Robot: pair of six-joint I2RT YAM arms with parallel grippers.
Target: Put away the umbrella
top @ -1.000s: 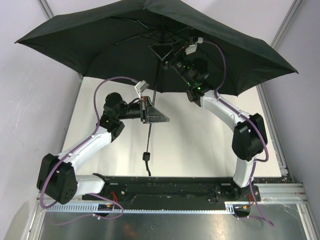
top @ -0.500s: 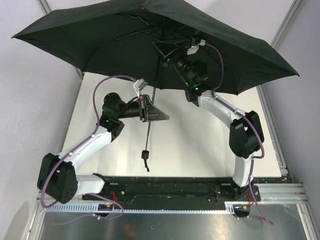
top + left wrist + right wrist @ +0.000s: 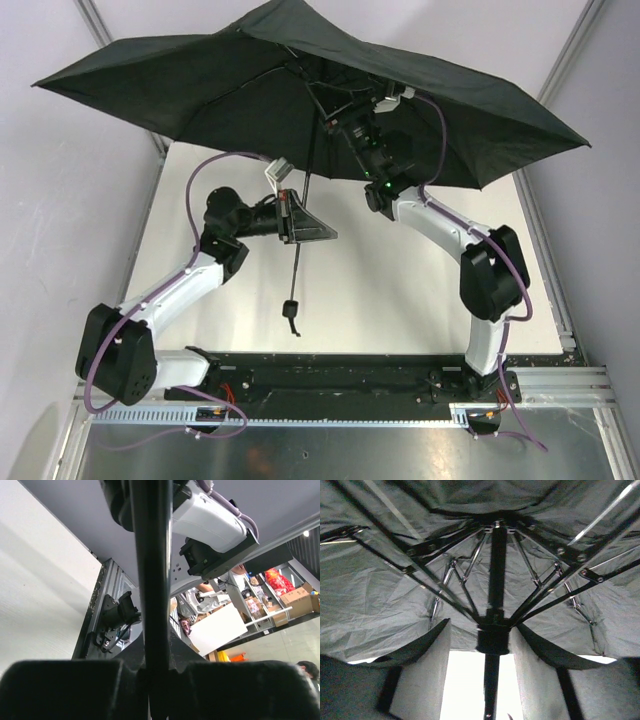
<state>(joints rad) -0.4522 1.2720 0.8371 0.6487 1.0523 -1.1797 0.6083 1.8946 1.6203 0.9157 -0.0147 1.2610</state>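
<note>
The umbrella (image 3: pixel 180 80) has tipped, and the right gripper (image 3: pixel 328 100) has turned beneath it. From above it stands open over the table (image 3: pixel 400 290), the left gripper (image 3: pixel 297 215) pinching its shaft (image 3: pixel 296 268). Left wrist: fingers (image 3: pixel 60 687) clamped on the shaft. Right wrist: fingers (image 3: pixel 422 680) spread either side of the runner (image 3: pixel 493 639), not gripping
</note>
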